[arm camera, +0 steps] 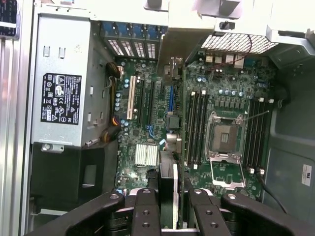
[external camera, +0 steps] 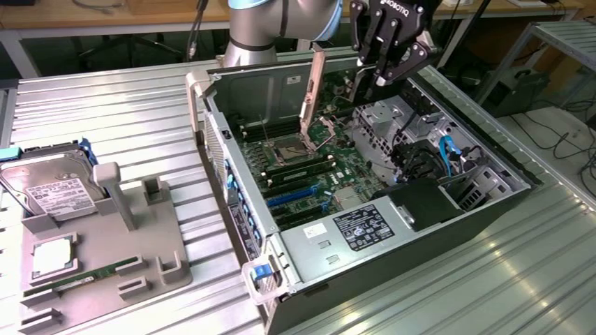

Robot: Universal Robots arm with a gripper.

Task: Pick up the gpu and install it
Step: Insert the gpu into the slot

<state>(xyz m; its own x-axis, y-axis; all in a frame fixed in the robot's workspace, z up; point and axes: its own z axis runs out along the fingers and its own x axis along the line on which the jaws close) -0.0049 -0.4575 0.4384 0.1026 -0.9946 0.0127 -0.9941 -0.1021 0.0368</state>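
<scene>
**Gripper holding the gpu edge-on above the open computer case**

*Exterior view.* You see the gripper (external camera: 391, 66) raised over the far end of the open computer case (external camera: 484, 202), which lies on its side on a ribbed metal table (external camera: 112, 118). Its black fingers (external camera: 414, 59) point down toward the case interior. A thin upright card, the gpu (external camera: 315, 84), is held edge-on between the fingers. Below lies the motherboard (external camera: 317, 174), with an open CPU socket (external camera: 289, 148), blue expansion slots (external camera: 293, 199) and, nearer you, the silver power supply (external camera: 359, 230) with its label. On the exterior view's left, well apart from the case, a grey parts holder (external camera: 139, 244) carries a hard drive (external camera: 51, 188) standing in one slot and a RAM stick (external camera: 84, 273) lying in another.

*Wrist view.* You look straight down along the tool onto the motherboard (arm camera: 157, 123). The gripper (arm camera: 169, 206) shows two black fingers (arm camera: 145, 211) pressed against either face of the gpu (arm camera: 169, 191), which appears as a narrow edge-on strip between them; the tool is pinching the card, which hangs above the board and is not yet seated. Beyond it lie the expansion slots (arm camera: 147, 103), the CPU socket (arm camera: 225, 137) flanked by memory slots (arm camera: 197, 128), and the power supply (arm camera: 61, 93) to one side.
</scene>
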